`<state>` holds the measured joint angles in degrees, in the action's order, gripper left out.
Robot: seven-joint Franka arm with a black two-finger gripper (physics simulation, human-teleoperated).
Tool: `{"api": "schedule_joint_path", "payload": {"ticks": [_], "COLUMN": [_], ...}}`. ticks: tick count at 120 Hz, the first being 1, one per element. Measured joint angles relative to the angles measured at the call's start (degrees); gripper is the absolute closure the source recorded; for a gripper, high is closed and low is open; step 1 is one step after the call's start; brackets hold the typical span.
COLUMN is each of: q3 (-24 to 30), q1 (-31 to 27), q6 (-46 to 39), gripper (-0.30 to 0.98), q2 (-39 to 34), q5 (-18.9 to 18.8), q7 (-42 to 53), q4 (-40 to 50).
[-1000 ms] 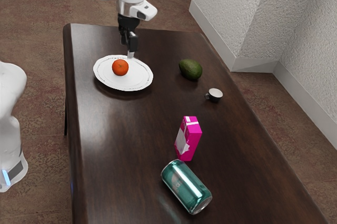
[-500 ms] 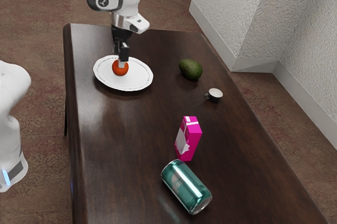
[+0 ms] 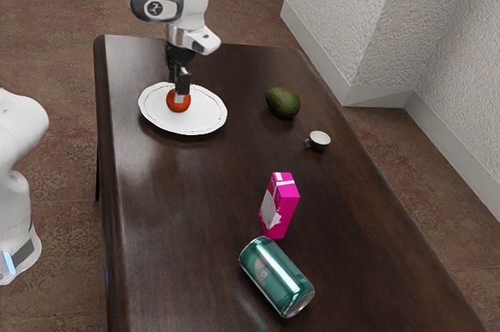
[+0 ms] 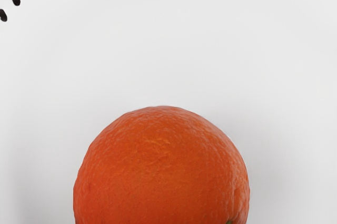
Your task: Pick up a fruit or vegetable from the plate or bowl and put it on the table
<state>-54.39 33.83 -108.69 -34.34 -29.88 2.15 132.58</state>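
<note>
The orange (image 4: 161,171) sat on the white plate (image 3: 207,115), near the desk's (image 3: 187,215) far corner on the exterior view's left. The gripper (image 3: 180,98) was low at the orange; whether it was spread or pinching the fruit, I could not tell.

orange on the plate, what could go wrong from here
The orange is round, so it could roll or slip if the gripper takes it off-centre. The gripper is low over the plate, so it might bump or shift it. The plate sits near the table's edge on the exterior view's left, so an orange set down there might roll off.
</note>
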Motion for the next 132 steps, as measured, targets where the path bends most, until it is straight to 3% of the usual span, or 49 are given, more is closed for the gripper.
{"api": "schedule_joint_path", "payload": {"ticks": [76, 115, 132], "q3": [-8.6, -9.2, -8.8], "q1": [6.4, 7.7, 10.3], "q6": [-3.0, -3.9, -4.1], "gripper": [0.01, 0.29, 0.34], "q2": [0.3, 0.4, 1.0], "q5": [-2.7, -3.2, -3.3], "q7": [0.2, 0.0, -0.2], "q4": [0.2, 0.2, -0.8]}}
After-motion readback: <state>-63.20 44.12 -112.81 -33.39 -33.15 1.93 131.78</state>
